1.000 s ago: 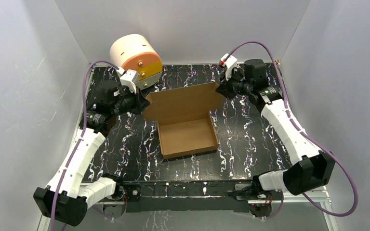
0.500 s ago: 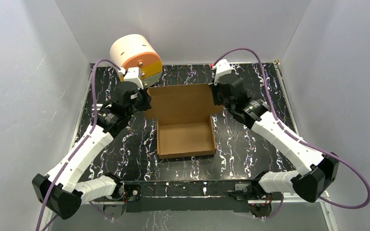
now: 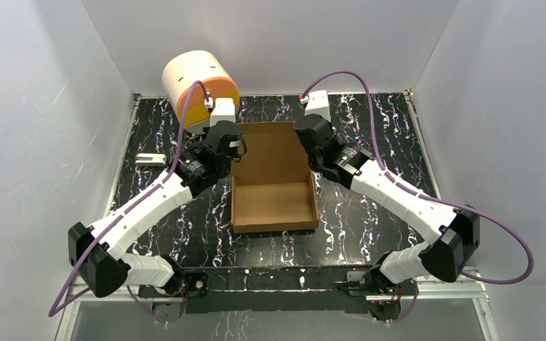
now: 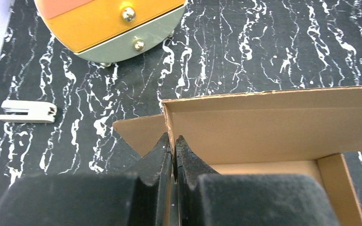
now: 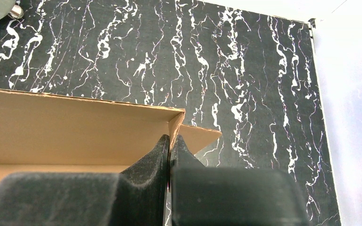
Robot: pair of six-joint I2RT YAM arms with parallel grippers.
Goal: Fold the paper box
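White walls (image 3: 43, 106) enclose a black table (image 3: 370, 213) with white marble veining. The paper box (image 3: 274, 202), plain brown cardboard, lies about mid-table between the two arms: a shallow open tray with the tall rear panel standing up at its far side. The left tool (image 4: 174, 155) is at the box's far-left corner, jaws pressed together on the thin cardboard edge where the rear panel meets its left side flap; that flap sticks out to the left beyond the fingers. The right tool (image 5: 171, 146) is at the box's far-right corner, likewise clamped on the cardboard edge, with the right side flap poking out past it. A cream cylindrical cabinet (image 3: 195, 85) with orange and yellow drawer fronts sits behind and left of the box, near but apart from it. A small white flat object (image 4: 27, 111) lies on the table well left of the box.
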